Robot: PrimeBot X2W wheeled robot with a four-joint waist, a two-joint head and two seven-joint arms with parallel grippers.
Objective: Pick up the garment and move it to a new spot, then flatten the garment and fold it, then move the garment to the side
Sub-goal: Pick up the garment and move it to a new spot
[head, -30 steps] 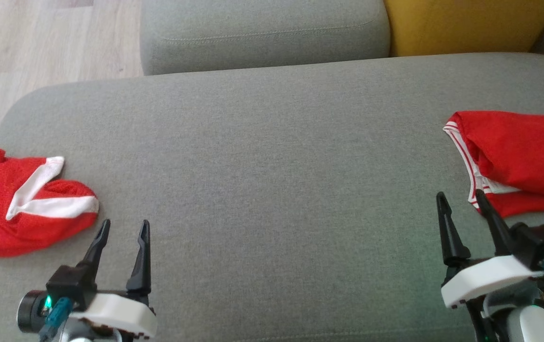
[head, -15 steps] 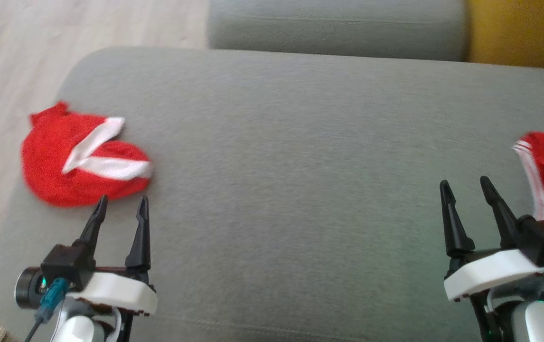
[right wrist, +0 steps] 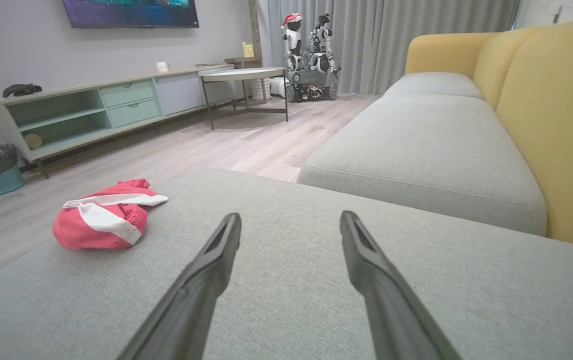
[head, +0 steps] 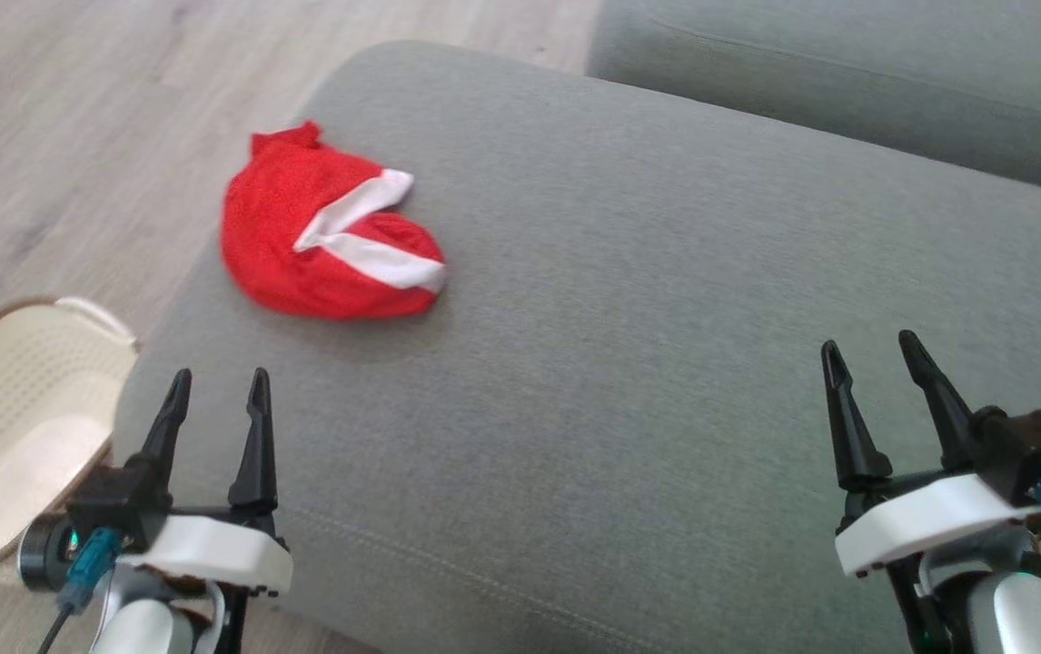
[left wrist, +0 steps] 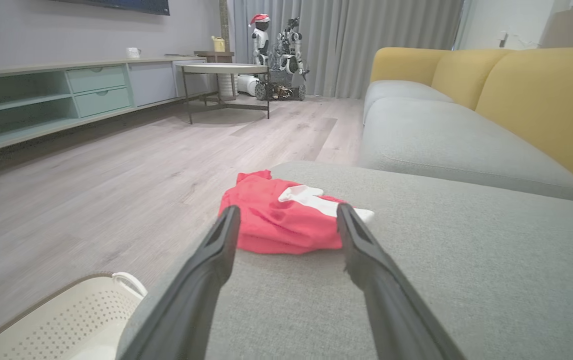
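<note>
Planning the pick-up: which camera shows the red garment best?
Head view: the red-and-white garment lies whole, seen from above. Left wrist view: close, but partly behind the left gripper's fingers. Right wrist view: whole, but low-angle and off-centre.

No text, label or number is legible in any view

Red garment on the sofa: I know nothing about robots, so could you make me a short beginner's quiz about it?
1. True or false: the left hand is holding the red garment.
2. What does the garment lie on? A. wooden floor B. grey cushion C. white basket
3. Fill in: the bands across the garment are ____.

Key: 1 false, the hand is open and short of it; 2 B; 3 white.
</note>
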